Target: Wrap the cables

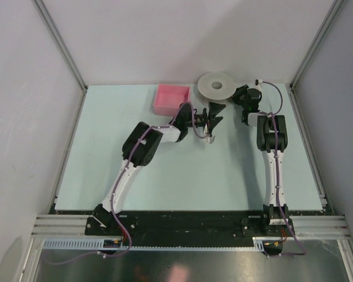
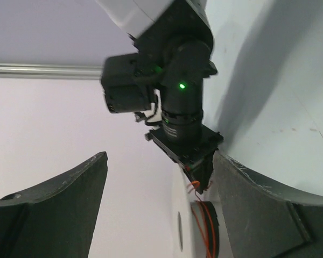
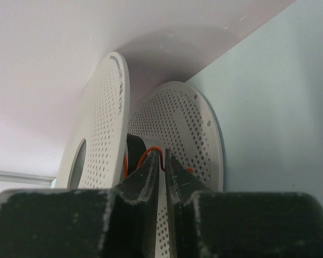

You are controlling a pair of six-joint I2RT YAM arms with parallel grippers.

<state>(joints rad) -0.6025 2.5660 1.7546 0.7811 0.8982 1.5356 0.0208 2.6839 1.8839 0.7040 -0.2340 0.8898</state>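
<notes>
Pinching the cables (image 3: 149, 152) at the white spool (image 1: 216, 85): right pincer (image 3: 162, 156) clenched, left pincer (image 1: 216, 114) released.

On the table (image 1: 223, 176) a pink tray (image 1: 172, 87) sits at the far edge beside the left arm, its inside showing only plain pink from above; the spool lies just to its right. The right wrist view looks between the spool's two perforated flanges: the thin orange cables arch off the dark hub and drop into the slit between the nearly closed fingertips. The left wrist view shows its own fingers spread wide apart with nothing between them, facing the right pincer, and an orange loop hanging below that pincer's tip beside the spool. From the top view the cables are too fine to make out.
</notes>
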